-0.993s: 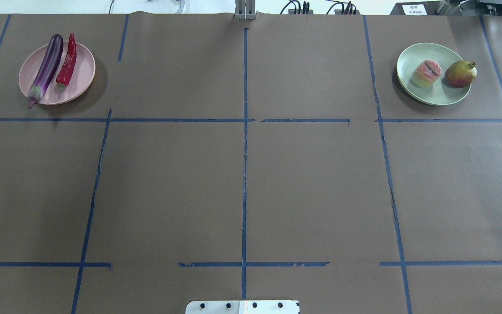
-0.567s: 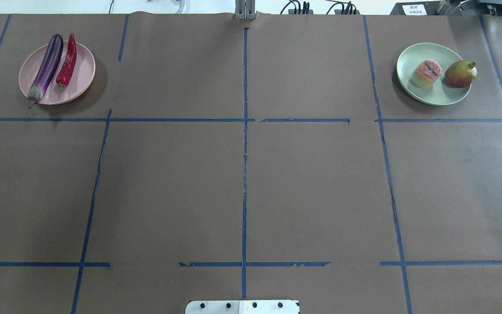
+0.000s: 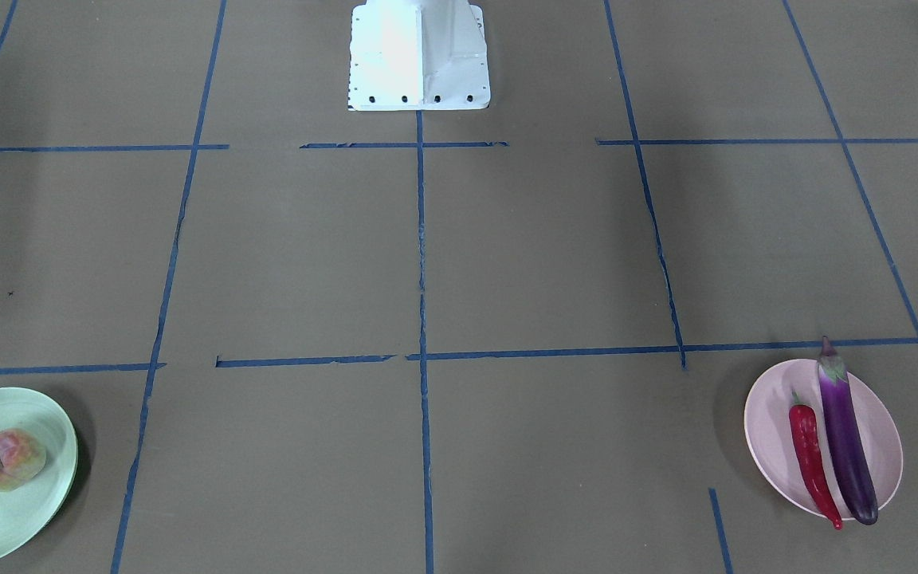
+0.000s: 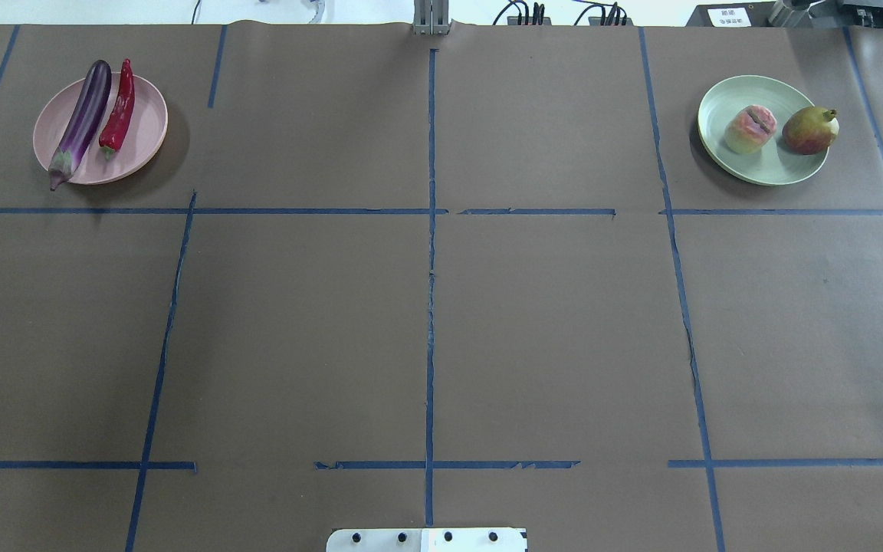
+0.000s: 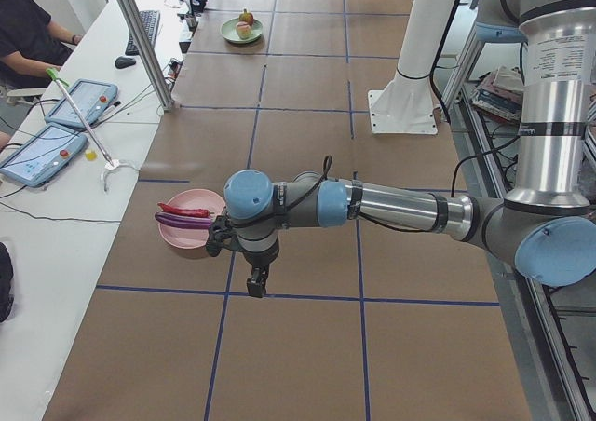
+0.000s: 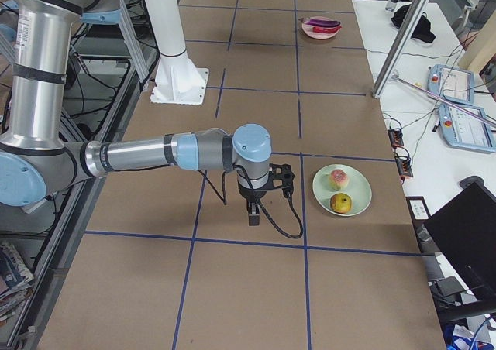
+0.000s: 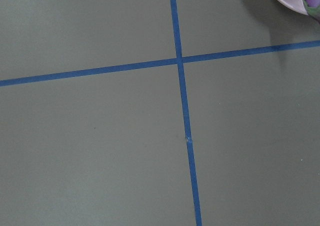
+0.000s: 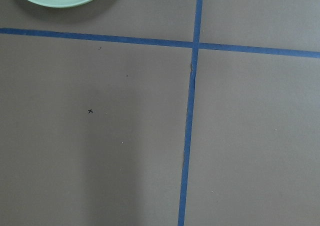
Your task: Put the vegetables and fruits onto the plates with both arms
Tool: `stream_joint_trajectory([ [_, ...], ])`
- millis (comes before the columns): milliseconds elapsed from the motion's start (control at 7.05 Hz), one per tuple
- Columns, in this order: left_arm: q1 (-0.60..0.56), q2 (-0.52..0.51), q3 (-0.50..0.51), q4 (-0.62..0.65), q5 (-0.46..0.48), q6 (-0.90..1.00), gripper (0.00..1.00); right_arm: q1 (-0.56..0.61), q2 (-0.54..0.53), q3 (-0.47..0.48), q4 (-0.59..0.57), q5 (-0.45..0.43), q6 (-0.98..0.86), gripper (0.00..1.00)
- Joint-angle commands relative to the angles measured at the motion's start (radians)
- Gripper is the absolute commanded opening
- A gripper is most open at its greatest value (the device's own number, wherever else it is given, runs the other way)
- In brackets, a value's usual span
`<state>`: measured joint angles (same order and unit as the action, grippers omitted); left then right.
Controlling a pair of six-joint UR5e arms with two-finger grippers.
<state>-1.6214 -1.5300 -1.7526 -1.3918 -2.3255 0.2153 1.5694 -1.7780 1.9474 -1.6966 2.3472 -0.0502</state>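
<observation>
The purple eggplant [image 4: 83,121] and the red chili pepper [image 4: 119,107] lie side by side on the pink plate [image 4: 142,123] at the far left. The peach [image 4: 750,129] and the pomegranate-like fruit [image 4: 809,130] sit on the mint green plate [image 4: 725,96] at the far right. The left gripper [image 5: 254,286] shows only in the exterior left view, hanging over the table just short of the pink plate [image 5: 182,235]. The right gripper [image 6: 253,217] shows only in the exterior right view, beside the green plate [image 6: 356,187]. I cannot tell whether either is open or shut.
The white base block [image 4: 426,539] stands at the near middle edge. Blue tape lines cross the brown table cover. An operators' side table with tablets [image 5: 70,104] and a metal post [image 5: 140,39] runs along the far side.
</observation>
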Motion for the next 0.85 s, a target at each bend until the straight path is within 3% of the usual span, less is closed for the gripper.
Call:
stream_joint_trajectory([
  [0,0.000,0.005,0.001,-0.018,0.000,-0.001,1.00,0.000,-0.001,0.001,0.000,0.009,-0.002,1.00],
  [709,0.027,0.001,-0.008,-0.004,0.005,-0.004,1.00,0.000,-0.001,-0.004,-0.002,0.009,-0.010,1.00],
])
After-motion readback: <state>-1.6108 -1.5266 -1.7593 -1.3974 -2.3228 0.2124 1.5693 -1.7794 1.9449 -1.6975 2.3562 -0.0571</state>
